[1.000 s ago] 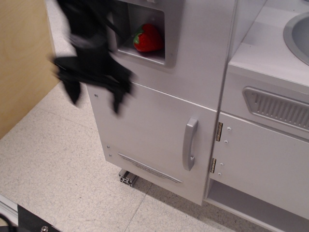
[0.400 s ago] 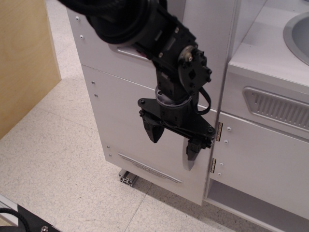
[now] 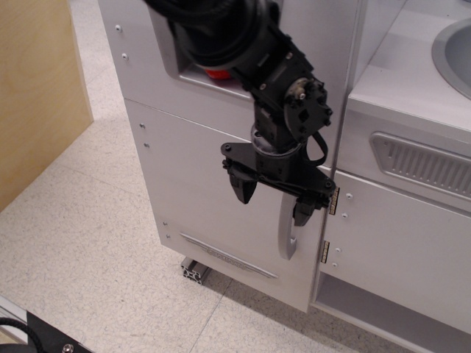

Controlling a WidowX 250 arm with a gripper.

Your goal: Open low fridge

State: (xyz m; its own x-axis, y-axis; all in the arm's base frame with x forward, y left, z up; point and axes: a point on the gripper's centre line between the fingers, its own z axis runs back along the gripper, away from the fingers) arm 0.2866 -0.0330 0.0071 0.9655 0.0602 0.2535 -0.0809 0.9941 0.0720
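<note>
The low fridge [image 3: 213, 213] is seen low in the toy kitchen, its door shut. The gripper [image 3: 272, 197] is held in front of it with its fingers wide apart, so the silver handle [image 3: 285, 237] can be grabbed.

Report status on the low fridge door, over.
Hand open, spread in front of the silver handle, no grip visible. Low fridge door shut. Nothing in the way.

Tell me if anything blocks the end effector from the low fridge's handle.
Nothing visible does. The end effector hangs open right in front of the low fridge, one finger overlapping the upper part of the silver handle. The door looks shut.
</note>
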